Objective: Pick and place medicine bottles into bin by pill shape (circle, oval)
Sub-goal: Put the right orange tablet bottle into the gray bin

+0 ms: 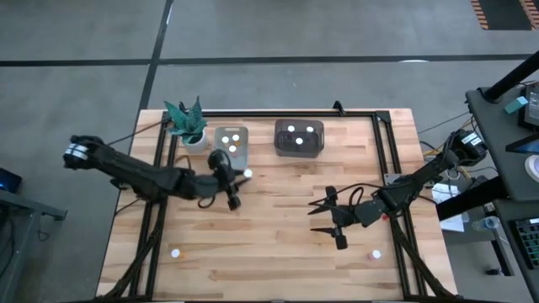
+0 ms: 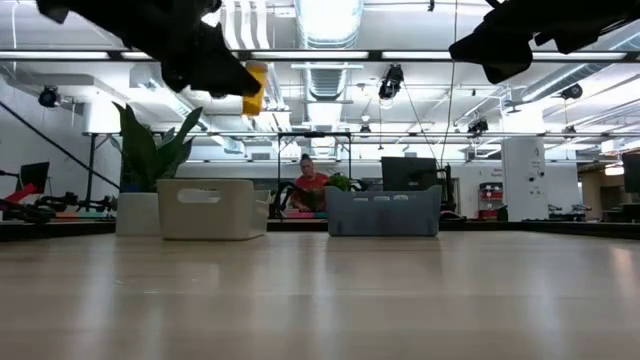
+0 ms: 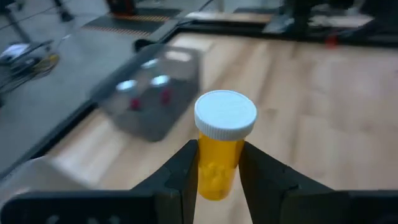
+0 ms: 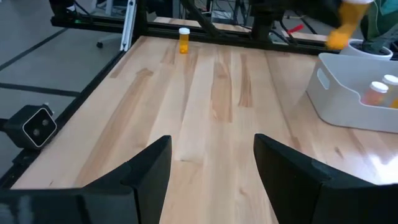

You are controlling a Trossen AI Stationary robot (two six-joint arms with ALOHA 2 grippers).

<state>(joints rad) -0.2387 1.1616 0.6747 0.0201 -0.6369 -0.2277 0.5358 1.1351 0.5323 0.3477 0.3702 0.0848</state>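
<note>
Pale wooden tabletop [image 1: 278, 227] under bright workshop lights — left gripper [image 3: 219, 168] raised beside white bin [image 1: 232, 143], clamped on orange medicine bottle [image 3: 222, 146]; right gripper [image 4: 211, 162] partly open, raised over bare wood.

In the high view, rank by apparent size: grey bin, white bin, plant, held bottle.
1. Grey bin.
2. White bin and plant look alike; unranked.
3. Bottle in the left gripper, smallest by far.
</note>
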